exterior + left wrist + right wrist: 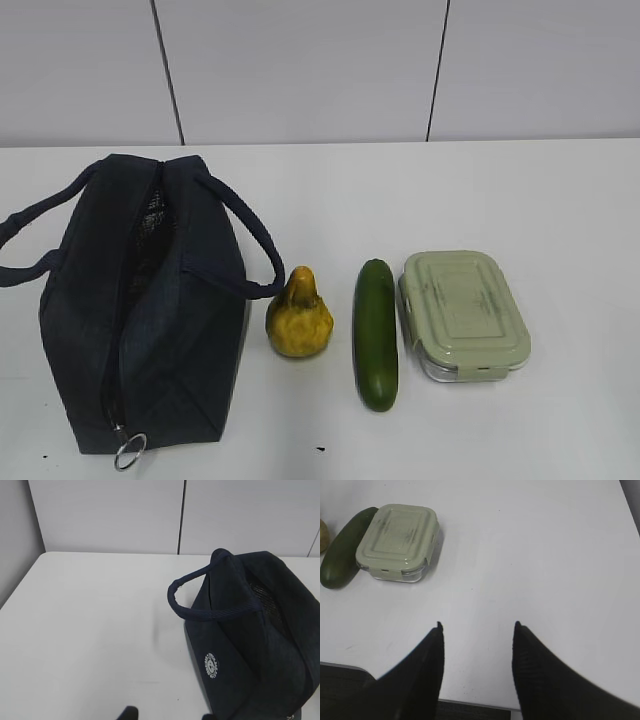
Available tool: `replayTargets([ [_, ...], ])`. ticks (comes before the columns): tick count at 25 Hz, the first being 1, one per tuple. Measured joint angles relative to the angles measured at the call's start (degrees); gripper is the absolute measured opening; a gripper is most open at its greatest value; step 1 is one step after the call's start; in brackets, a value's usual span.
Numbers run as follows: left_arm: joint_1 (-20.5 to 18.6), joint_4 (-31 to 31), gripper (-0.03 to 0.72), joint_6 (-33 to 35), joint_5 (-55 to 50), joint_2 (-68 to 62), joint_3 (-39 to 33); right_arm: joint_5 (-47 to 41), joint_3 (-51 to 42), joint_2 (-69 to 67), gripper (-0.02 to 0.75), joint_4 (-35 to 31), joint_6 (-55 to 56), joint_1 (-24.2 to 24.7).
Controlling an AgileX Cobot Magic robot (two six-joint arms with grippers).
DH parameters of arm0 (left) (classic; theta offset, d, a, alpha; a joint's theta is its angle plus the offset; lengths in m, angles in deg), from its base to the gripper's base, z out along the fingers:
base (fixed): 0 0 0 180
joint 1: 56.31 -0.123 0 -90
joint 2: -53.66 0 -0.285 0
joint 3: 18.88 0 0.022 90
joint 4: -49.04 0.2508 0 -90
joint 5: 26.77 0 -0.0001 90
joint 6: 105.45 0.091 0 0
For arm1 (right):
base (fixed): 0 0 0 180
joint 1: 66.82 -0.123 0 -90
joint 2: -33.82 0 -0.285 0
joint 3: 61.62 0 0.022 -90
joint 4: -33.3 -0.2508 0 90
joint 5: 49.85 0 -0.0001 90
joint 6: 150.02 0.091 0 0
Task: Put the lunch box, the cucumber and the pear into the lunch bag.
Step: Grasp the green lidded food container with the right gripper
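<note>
**Everything lined up beside the bag, nothing grabbed**

Sat right of the dark navy fabric lunch bag [140, 310], zipper gaping for loading: mottled yellow pear [299, 315], dark green cucumber [375, 334], then sage-lidded clear lunch box [463, 314]. Left gripper [167, 715] and right gripper [476, 635] parted, empty.

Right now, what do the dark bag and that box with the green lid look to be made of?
The bag looks like dark navy woven fabric, soft and matte, with a metal ring on its zipper. The box seems hard plastic or glass: a clear base under a matte pale green lid, probably plastic, with side clips.
</note>
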Motion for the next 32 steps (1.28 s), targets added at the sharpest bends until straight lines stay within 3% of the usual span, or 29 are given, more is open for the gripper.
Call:
replayTargets([
  [19, 0.0, 0.0, 0.246, 0.0, 0.0, 0.0, 0.0, 0.11, 0.0, -2.44, 0.358, 0.0, 2.13, 0.0],
  [28, 0.0, 0.0, 0.246, 0.0, 0.0, 0.0, 0.0, 8.86, 1.97, -14.66, 0.358, -0.24, 5.29, 0.0],
  [32, 0.0, 0.0, 0.246, 0.0, 0.0, 0.0, 0.0, 12.52, 3.28, -21.53, 0.358, -3.66, 6.47, 0.0],
])
